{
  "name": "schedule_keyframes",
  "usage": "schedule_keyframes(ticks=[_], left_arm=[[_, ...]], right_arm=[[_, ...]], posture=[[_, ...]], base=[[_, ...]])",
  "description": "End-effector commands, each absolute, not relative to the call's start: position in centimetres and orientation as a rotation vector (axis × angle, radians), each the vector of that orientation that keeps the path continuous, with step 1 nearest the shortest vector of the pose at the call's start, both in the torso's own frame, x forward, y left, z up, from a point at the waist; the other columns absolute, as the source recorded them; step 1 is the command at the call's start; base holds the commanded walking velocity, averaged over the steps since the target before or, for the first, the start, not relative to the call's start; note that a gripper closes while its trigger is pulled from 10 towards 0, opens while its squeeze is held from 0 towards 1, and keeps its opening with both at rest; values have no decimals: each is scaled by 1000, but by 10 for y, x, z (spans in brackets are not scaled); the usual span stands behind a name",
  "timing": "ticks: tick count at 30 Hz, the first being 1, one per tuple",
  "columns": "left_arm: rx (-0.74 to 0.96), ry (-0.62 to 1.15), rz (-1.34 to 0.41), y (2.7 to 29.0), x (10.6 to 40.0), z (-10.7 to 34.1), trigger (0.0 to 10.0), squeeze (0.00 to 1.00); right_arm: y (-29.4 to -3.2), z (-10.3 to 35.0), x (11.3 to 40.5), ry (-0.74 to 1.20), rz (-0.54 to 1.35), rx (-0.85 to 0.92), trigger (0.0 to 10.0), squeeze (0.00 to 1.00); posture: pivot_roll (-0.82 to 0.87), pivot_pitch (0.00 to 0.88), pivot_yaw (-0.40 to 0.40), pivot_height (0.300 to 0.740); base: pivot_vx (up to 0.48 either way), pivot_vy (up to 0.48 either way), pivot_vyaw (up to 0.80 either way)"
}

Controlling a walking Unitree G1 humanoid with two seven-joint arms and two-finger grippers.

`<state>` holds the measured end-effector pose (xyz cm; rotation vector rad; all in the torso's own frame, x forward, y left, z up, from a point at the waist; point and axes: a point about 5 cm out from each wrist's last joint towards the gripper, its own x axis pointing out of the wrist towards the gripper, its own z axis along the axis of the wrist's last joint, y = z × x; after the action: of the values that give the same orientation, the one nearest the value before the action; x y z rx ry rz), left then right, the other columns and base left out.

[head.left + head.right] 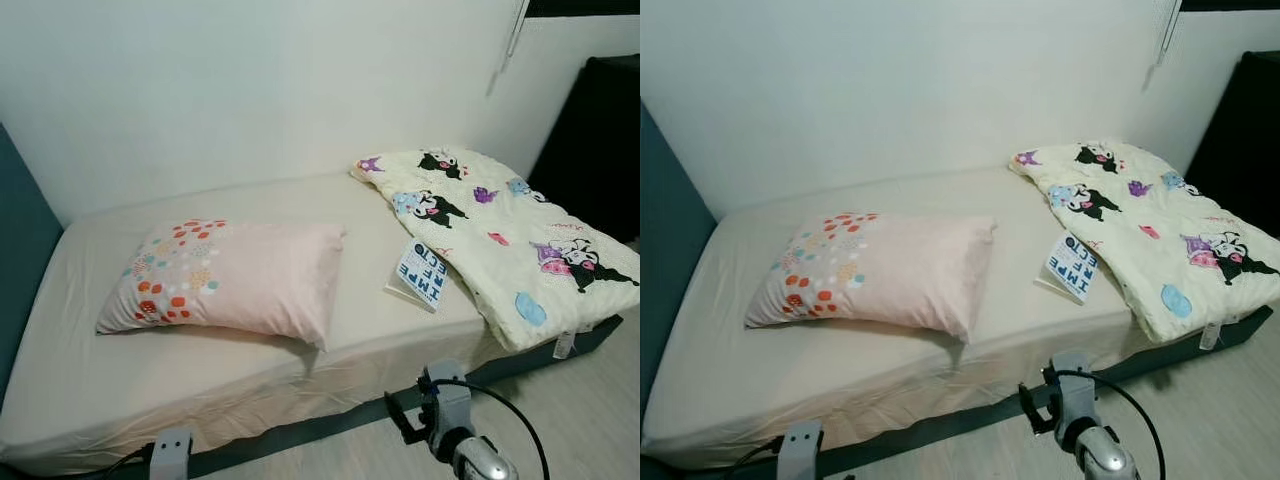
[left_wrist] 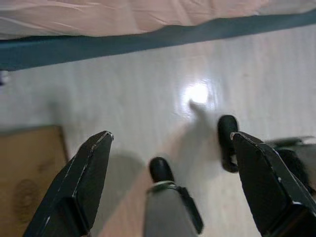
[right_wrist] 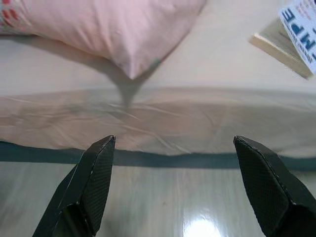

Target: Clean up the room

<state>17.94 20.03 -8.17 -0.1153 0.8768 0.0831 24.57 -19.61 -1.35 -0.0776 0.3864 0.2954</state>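
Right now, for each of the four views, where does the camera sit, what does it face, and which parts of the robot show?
Left eye: head, looking down at the cream-sheeted bed; silver right arm at bottom.
Right eye: same scene, same pale pink pillow.
Left wrist: faces the pale wood floor; open left end effector.
Right wrist: faces the bed edge; open right end effector.
Shared: right wrist and eyes see the white book with blue lettering.

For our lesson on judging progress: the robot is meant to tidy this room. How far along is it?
Done: nothing obvious yet. The pillow lies askew in the middle of the bed, the blanket is bunched at one end, and a book leans against it.
In hand: nothing. The left gripper and right gripper are open and empty, low by the bed's edge.
Left: book, pillow, blanket.
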Motion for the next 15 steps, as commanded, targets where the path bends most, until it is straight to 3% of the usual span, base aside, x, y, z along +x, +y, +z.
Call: schedule_keyframes(ticks=[1,9,15], left_arm=[[-117,871,121,208,180,-80,10000,0],[-156,830,151,212,190,-74,10000,0],[-158,827,148,210,192,-74,10000,0]], right_arm=[[-193,-11,247,360,304,-68,10000,0],[-188,-5,254,334,330,-90,10000,0],[-186,-3,254,334,344,-94,10000,0]], posture=[[-120,0,17,731],[-117,0,17,731],[-117,0,17,731]], base=[[0,0,0],[0,0,0],[287,0,0]])
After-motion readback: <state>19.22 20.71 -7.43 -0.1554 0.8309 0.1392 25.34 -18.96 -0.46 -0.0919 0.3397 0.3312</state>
